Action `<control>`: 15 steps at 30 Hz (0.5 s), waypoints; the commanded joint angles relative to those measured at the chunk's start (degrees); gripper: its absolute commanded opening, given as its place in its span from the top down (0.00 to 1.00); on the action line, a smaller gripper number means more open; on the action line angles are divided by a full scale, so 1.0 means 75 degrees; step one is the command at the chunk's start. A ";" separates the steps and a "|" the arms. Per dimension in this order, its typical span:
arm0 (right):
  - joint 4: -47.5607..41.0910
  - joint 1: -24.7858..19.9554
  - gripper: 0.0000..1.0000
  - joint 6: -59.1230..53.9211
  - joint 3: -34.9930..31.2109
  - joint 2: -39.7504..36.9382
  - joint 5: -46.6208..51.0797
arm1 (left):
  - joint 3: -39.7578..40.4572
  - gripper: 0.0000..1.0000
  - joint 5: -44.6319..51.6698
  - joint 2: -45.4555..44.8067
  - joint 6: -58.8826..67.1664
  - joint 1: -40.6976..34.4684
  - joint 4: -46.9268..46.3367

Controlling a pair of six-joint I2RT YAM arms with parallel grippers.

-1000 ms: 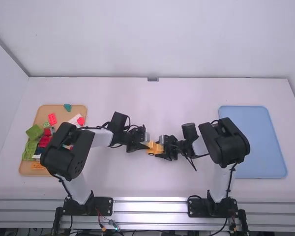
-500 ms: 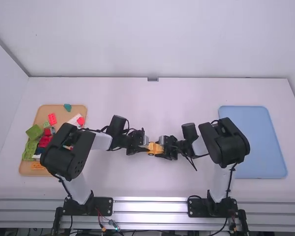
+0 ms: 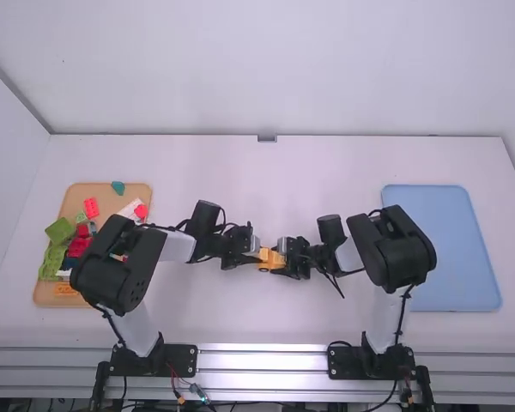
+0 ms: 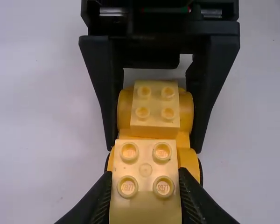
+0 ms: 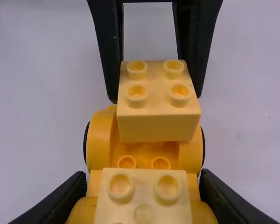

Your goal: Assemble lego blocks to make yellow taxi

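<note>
Over the white table (image 3: 240, 313), the right gripper (image 5: 142, 179) clasps the wheeled yellow base (image 5: 144, 154), long axis pointing gripper to gripper; the left gripper (image 4: 145, 179) pinches a yellow block (image 5: 158, 127) above its nearer end (seated or hovering, I can't tell).

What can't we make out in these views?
Underside of block in left gripper: right wrist view, hidden by its own body.
Second block: right wrist view, cut by bottom edge.
Tan tray contents: high view, partly behind left arm.
Blue tray corner: high view, behind right arm.
</note>
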 commanded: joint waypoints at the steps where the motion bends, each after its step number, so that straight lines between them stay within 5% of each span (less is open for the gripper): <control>1: 0.0029 0.0017 0.57 0.0006 0.0125 0.0105 -0.0265 | -0.0058 0.98 0.0163 -0.0105 -0.0061 -0.0050 -0.0009; 7: -0.0915 0.0064 0.54 -0.0259 0.0603 0.0105 -0.0221 | -0.0058 0.98 0.0163 -0.0105 -0.0076 -0.0125 -0.0009; 12: -0.2372 0.0332 0.70 -0.0901 0.1201 0.0105 0.0160 | -0.0058 0.98 -0.0090 -0.0105 -0.0058 -0.0315 0.0006; 15: -0.2748 0.0411 0.67 -0.0903 0.1381 0.0105 0.0224 | -0.0058 0.98 -0.0589 -0.0105 -0.0338 -0.0332 0.0099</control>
